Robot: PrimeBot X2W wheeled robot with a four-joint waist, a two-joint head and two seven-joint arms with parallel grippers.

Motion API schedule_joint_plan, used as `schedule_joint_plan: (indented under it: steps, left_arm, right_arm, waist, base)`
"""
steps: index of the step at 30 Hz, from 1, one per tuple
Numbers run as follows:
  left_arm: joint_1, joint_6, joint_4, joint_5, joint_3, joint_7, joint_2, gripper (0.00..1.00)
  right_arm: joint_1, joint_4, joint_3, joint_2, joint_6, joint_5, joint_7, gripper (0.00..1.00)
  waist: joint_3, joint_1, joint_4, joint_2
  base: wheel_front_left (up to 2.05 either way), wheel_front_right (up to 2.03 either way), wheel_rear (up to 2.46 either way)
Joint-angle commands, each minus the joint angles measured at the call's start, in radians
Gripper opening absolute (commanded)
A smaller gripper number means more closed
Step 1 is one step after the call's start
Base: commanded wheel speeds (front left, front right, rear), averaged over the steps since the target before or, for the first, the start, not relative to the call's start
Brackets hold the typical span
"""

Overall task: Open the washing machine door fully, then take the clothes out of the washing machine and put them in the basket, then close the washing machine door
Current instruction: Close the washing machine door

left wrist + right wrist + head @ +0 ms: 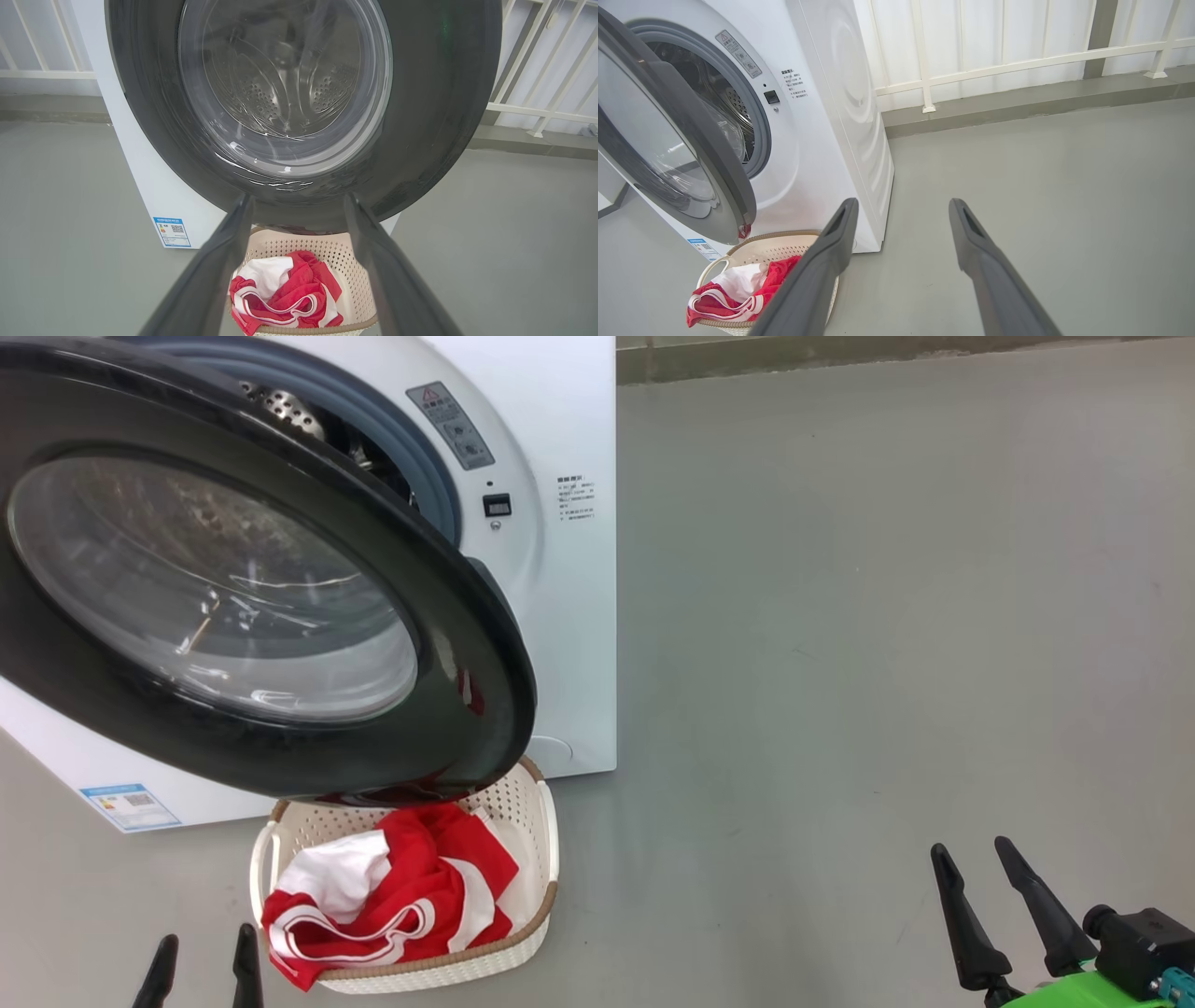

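The white washing machine [569, 616] [831, 140] stands at the left. Its black-rimmed glass door [280, 607] [299, 93] [686, 149] hangs partly open, swung out over the basket. On the floor before the machine sits the cream perforated basket [537, 821] [355, 284] [780, 245], and the red and white clothes [401, 891] [285, 294] [733, 291] lie heaped inside it. Low at the left, just beside the basket, my left gripper [205, 952] [299, 205] is open and empty, pointing at the door. My right gripper [971, 859] [901, 207] is open and empty over bare floor at the right.
Grey floor [887, 616] stretches to the right of the machine. A white railing [1017, 60] on a low kerb runs behind. A blue label [131, 805] marks the machine's lower front.
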Motion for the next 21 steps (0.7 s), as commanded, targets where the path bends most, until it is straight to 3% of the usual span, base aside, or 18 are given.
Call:
schedule_joint_plan:
  steps: [1,11,12,13,15,16,17,21]
  left_arm:
    - [-0.021,-0.006,-0.02,0.007,0.029,-0.012,0.006,1.0]
    - [-0.038,-0.006,-0.013,-0.002,0.023,-0.012,0.001,1.0]
    - [-0.039,-0.006,-0.012,-0.002,0.02,-0.012,0.001,1.0]
    - [-0.04,-0.006,-0.012,-0.002,0.017,-0.012,0.0,1.0]
    - [-0.039,-0.006,-0.01,-0.003,0.009,-0.012,-0.001,1.0]
    - [-0.039,-0.006,-0.01,-0.003,0.009,-0.012,-0.001,1.0]
    - [-0.041,-0.006,-0.006,-0.007,0.002,-0.012,-0.004,1.0]
    - [-0.043,-0.006,0.004,-0.012,-0.009,-0.012,-0.007,1.0]
  right_arm:
    - [-0.007,-0.024,0.017,-0.024,0.007,-0.011,-0.006,1.0]
    - [-0.01,-0.027,0.008,-0.022,0.007,-0.011,-0.006,1.0]
    - [-0.011,-0.029,0.008,-0.02,0.007,-0.011,-0.006,0.94]
    - [-0.012,-0.03,0.008,-0.018,0.007,-0.011,-0.006,0.67]
    - [-0.014,-0.032,0.015,-0.017,0.007,-0.007,-0.006,0.27]
    - [-0.014,-0.032,0.015,-0.017,0.007,-0.007,-0.006,0.27]
    - [-0.02,-0.033,0.03,-0.018,0.007,-0.002,-0.006,0.0]
    - [-0.03,-0.037,0.062,-0.023,0.007,0.008,-0.006,0.0]
  waist:
    - [0.001,0.0,0.0,0.0]
    - [0.004,0.0,0.015,0.0]
    - [0.004,0.0,0.018,0.0]
    - [0.003,0.0,0.022,0.0]
    - [0.002,0.0,0.033,0.0]
    - [0.002,0.0,0.033,0.0]
    - [0.001,0.0,0.046,0.0]
    - [-0.001,0.0,0.076,0.0]
  base:
    - [0.0,0.0,0.0]
    - [0.0,0.0,0.0]
    - [0.0,0.0,0.0]
    - [0.0,0.0,0.0]
    - [0.0,0.0,0.0]
    - [0.0,0.0,0.0]
    - [0.0,0.0,0.0]
    - [0.0,0.0,0.0]
